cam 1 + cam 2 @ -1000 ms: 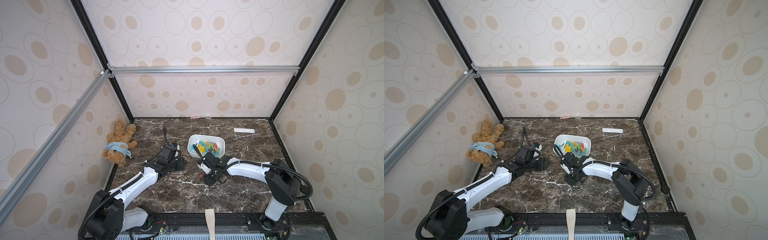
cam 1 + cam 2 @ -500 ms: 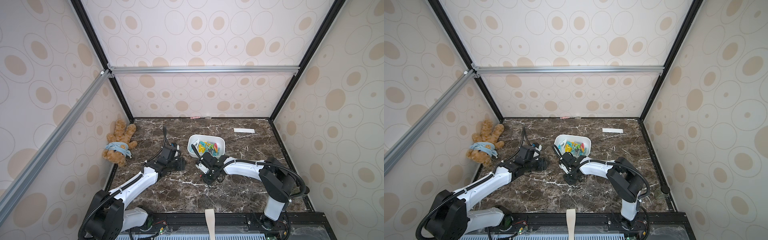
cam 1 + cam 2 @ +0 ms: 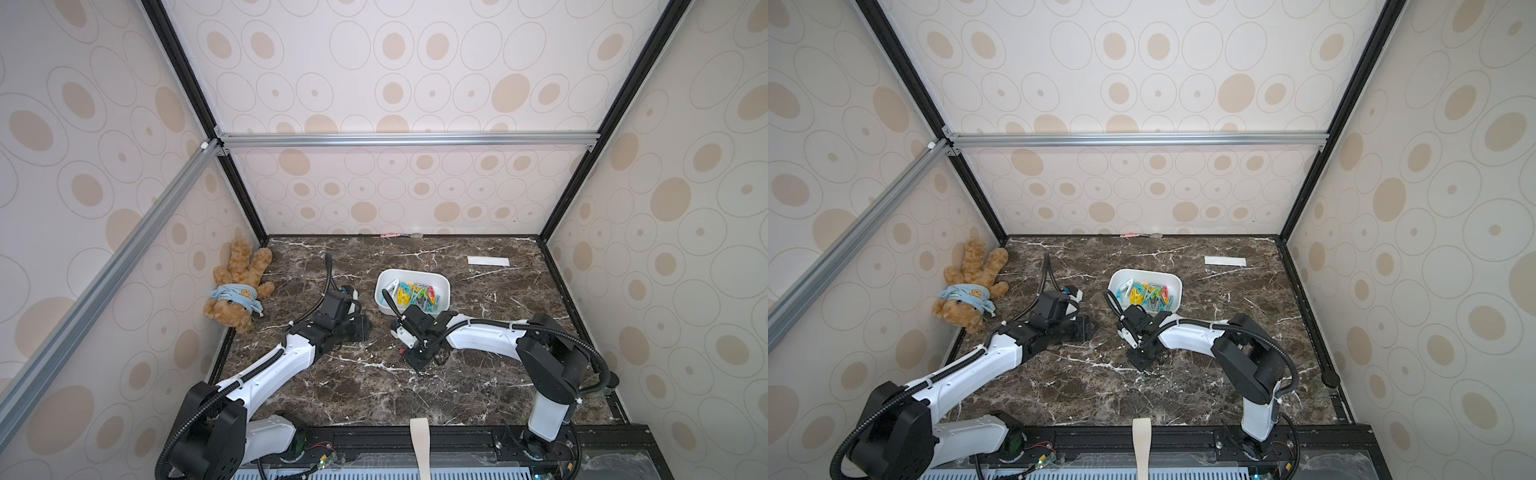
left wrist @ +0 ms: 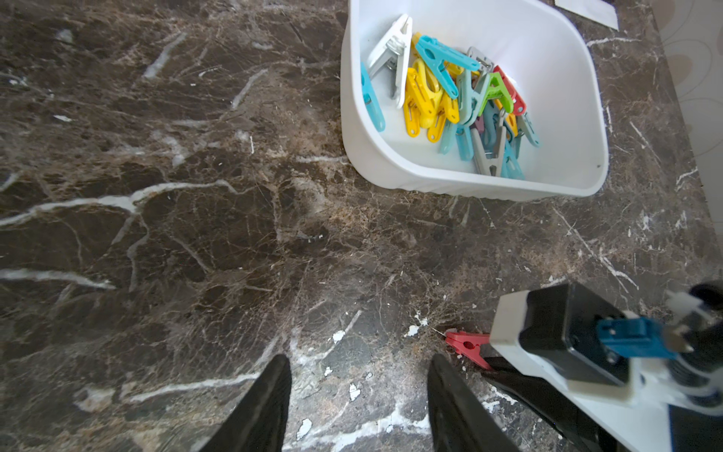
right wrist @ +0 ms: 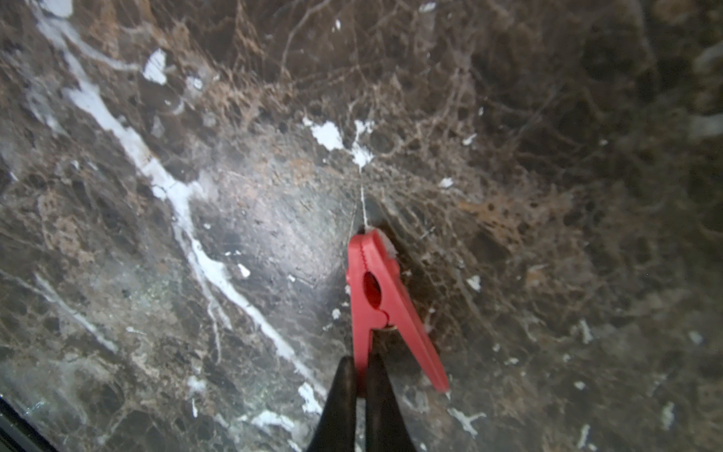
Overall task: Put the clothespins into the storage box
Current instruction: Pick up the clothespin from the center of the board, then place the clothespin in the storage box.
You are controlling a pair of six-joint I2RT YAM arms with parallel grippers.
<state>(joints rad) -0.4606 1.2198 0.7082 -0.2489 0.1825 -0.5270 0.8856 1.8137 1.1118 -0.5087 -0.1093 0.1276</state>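
Note:
The white storage box (image 3: 415, 271) (image 3: 1144, 271) (image 4: 430, 180) stands mid-table with several coloured clothespins (image 3: 415, 295) (image 4: 450, 98) piled inside. One red clothespin (image 5: 375, 289) (image 4: 465, 344) lies on the dark marble in front of the box. My right gripper (image 5: 362, 362) (image 3: 415, 357) (image 3: 1140, 359) is down at the table, shut on one leg of this red clothespin; the other leg sticks out free. My left gripper (image 4: 358, 364) (image 3: 361, 328) (image 3: 1086, 326) hovers low to the left of the box, open, with only bare marble between its fingers.
A brown teddy bear (image 3: 237, 286) lies in the back left corner. A flat white paper strip (image 3: 488, 261) lies at the back right. A small pink item (image 3: 390, 235) rests against the back wall. Patterned walls enclose the table on three sides.
My right gripper has closed from partly open onto the red clothespin's leg, its arm shifting slightly left. The left arm has stayed put.

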